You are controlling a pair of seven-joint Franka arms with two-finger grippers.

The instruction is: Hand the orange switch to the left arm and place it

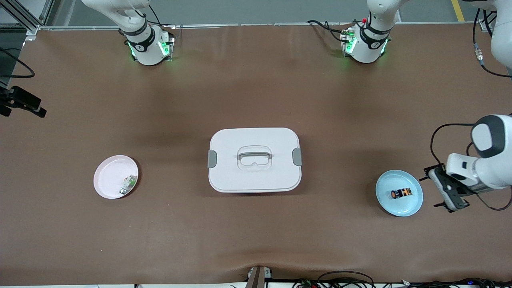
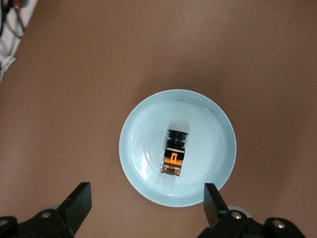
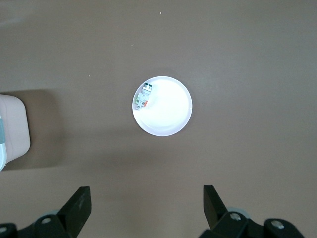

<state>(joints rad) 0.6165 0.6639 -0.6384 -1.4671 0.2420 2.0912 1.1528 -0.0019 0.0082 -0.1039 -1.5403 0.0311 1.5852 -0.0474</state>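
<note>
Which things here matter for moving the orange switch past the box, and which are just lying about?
Part of the job:
- orange switch, lying on the blue plate
- box, lid on, mid-table
- left gripper, open, beside the blue plate
- right gripper, open, high above the pink plate

Lying about:
- green-and-white part on the pink plate

The box (image 1: 254,160) is sitting at the table's (image 1: 256,92) centre, blocking the straight path between its two ends. Bare table is lying open along the edge by the arm bases and along the edge nearest the front camera.
</note>
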